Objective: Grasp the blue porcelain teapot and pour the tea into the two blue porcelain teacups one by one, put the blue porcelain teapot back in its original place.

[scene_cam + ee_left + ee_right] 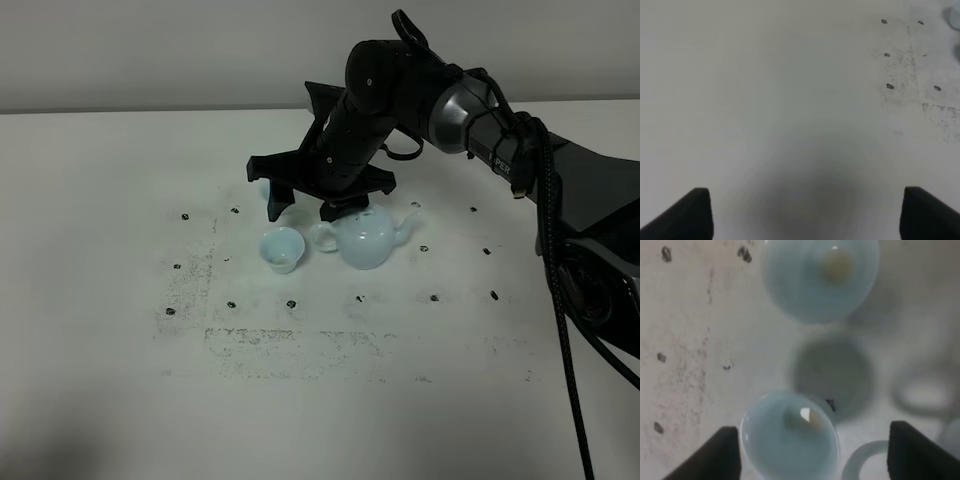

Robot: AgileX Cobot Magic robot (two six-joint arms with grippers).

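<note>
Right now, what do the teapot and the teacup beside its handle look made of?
Blue porcelain teapot: glazed ceramic, probably porcelain; smooth pale-blue skin with soft highlights on the round body. Teacup: seemingly the same glazed ware; matching colour, thin flared rim, glossy inside.

In the high view the right gripper (pixel 304 212) is covering most of the far teacup (pixel 262 189) and the lid of the teapot (pixel 368 240). The right wrist view is blurring everything, and its edges are cutting off the far teacup, the near teacup (pixel 789 437) and the handle (pixel 855 452) of the teapot. In the left wrist view the fingertips (pixel 692 212) of the left gripper (pixel 802 212) are running off the edge, and a bluish sliver (pixel 956 17) is showing you too little to name.
</note>
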